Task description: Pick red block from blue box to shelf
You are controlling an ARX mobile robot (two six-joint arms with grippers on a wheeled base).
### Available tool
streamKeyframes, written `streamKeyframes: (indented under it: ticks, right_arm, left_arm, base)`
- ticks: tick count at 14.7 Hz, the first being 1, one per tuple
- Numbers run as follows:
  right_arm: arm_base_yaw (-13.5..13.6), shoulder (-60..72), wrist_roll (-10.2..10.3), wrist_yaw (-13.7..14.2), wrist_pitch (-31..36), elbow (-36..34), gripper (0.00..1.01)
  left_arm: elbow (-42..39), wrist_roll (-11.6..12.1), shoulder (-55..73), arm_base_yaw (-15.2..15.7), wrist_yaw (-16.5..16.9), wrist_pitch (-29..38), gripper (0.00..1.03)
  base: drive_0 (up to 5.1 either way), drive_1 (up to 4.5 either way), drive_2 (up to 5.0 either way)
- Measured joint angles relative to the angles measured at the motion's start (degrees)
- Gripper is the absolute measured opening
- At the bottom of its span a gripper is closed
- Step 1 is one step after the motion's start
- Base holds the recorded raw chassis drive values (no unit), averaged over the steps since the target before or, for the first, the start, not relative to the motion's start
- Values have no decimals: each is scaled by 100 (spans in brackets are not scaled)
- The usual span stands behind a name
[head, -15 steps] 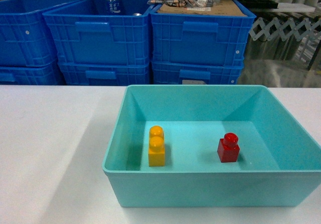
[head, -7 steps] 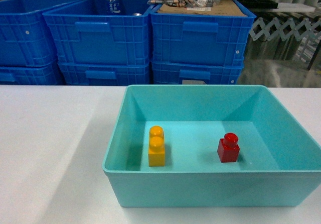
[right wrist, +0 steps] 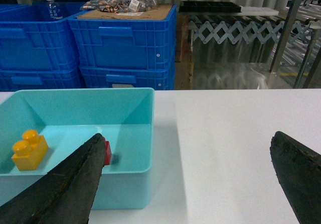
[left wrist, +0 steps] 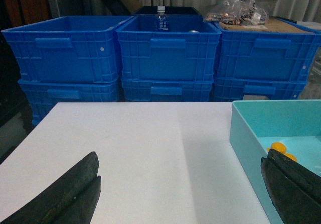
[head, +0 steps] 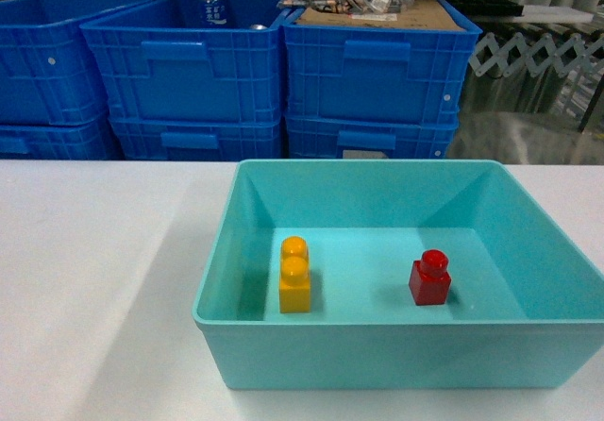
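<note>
Plainly, neither gripper holds anything: the right gripper [right wrist: 185,184] has its two dark fingers [right wrist: 70,184] spread wide at the bottom corners of its wrist view, with bare white table [right wrist: 225,133] between them, and the left gripper [left wrist: 180,191] shows the same wide gape, its fingers [left wrist: 65,194] held well above the table to the left of the blue box [left wrist: 241,121]. Neither arm appears in the head view, so both seem held back near the robot. In the right wrist view the near finger overlaps the box's front wall and hides most of the red block [right wrist: 107,151]. From the head camera the red block [head: 430,278] stands upright, stud up, on the floor of the blue box [head: 396,341], right of centre and well apart from the yellow brick [head: 294,277] on the left. Behind the table sit stacked dark blue crates [head: 283,72]; the shelf cannot be made out with certainty. The block looks light, rigid and glossy, so likely slippery; I judge the best hold is on two opposite flat sides of the cube, below the stud, reached from above with the right gripper, which is nearer. The box walls leave room around it.
</note>
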Motion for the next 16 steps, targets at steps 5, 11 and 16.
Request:
streamKeyframes:
  ticks: [5,11,16]
  right_arm:
    - [0,2,0,0,0,0,98]
    - [0,0,0,0,0,0,98]
    - [0,0,0,0,0,0,98]
  left_arm:
    - [0,0,0,0,0,0,98]
    - [0,0,0,0,0,0,98]
    - [0,0,0,0,0,0,98]
  base:
    - [0,0,0]
    - [0,0,0]
    - [0,0,0]
